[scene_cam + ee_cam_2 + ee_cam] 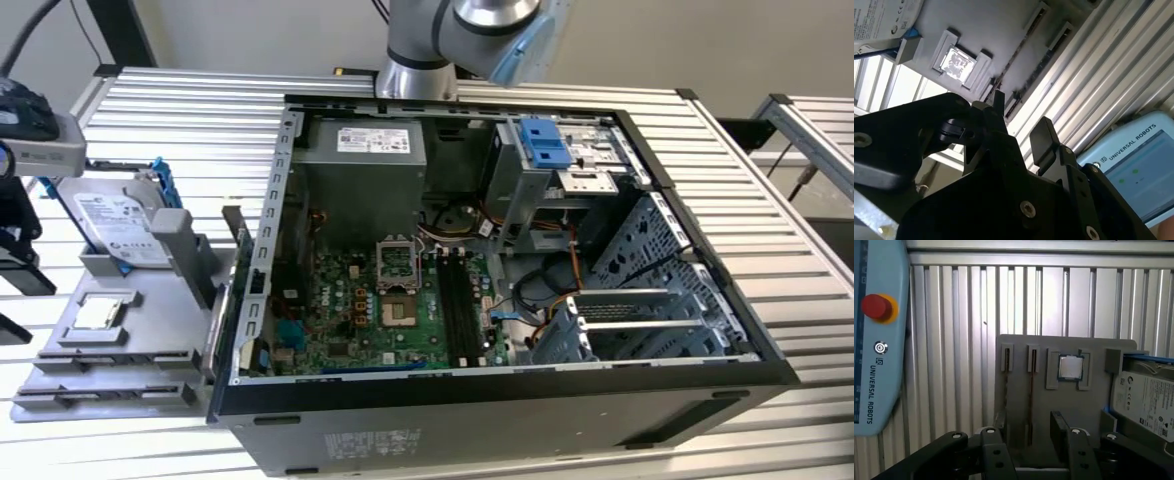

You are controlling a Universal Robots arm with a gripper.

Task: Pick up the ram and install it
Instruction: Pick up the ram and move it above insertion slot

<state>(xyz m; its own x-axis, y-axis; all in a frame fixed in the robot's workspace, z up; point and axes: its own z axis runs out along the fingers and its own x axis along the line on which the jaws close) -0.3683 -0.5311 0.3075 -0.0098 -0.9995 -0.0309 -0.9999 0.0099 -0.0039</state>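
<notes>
The spread, empty fingers [1059,427] hang over the grey holder [1094,405] on the surface [954,340], either side of the ram [1031,390], which stands on edge in its slot with its long axis running between them.

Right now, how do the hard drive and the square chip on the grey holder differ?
The hard drive is larger and stands tilted; the square chip is small and lies flat. The hard drive has a blue frame, the chip none. Both sit on the grey holder.
</notes>
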